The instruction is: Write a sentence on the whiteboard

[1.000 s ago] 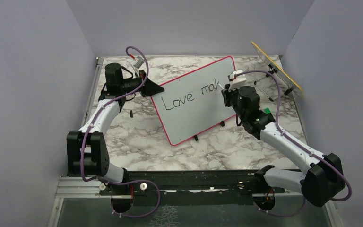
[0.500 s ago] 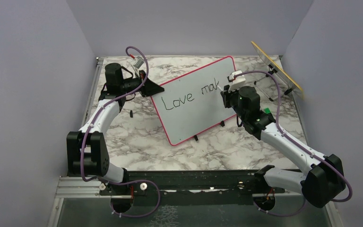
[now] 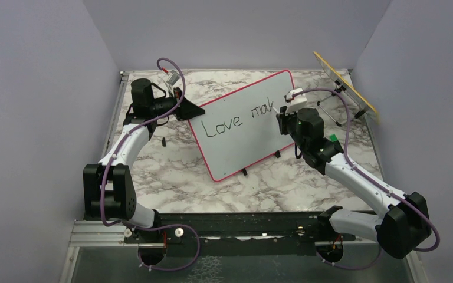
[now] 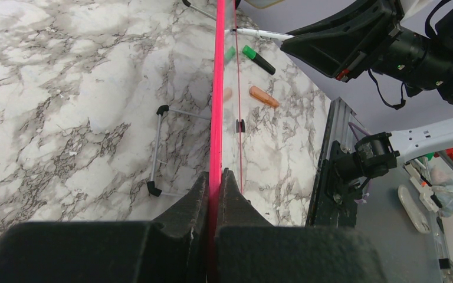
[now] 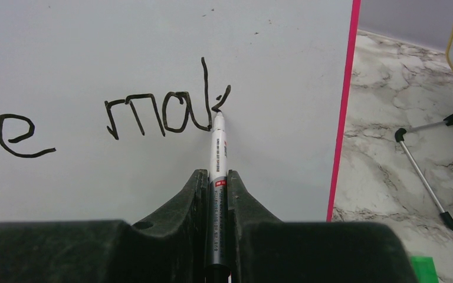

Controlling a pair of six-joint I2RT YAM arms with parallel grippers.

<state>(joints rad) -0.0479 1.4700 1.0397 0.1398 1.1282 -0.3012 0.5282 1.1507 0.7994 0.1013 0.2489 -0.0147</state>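
Observation:
The whiteboard (image 3: pixel 242 141), white with a pink-red frame, stands tilted on the marble table; its frame shows edge-on in the left wrist view (image 4: pixel 217 88). Black writing on it reads "Love mak" (image 3: pixel 224 125); the right wrist view shows "mak" (image 5: pixel 165 112) with the k partly drawn. My left gripper (image 3: pixel 196 110) is shut on the board's left edge, its jaws clamped on the pink frame (image 4: pixel 216 177). My right gripper (image 3: pixel 282 115) is shut on a white and grey marker (image 5: pixel 217 171), whose tip touches the board at the k.
A yellow-edged panel (image 3: pixel 345 84) on a metal wire stand (image 3: pixel 329 112) sits at the back right. A green-capped marker (image 4: pixel 258 58), an orange cap (image 4: pixel 263 97) and a second wire stand (image 4: pixel 159 147) lie on the table around the board.
My right gripper has shifted slightly along the board as the k's upper stroke is drawn. The left gripper and board have not moved.

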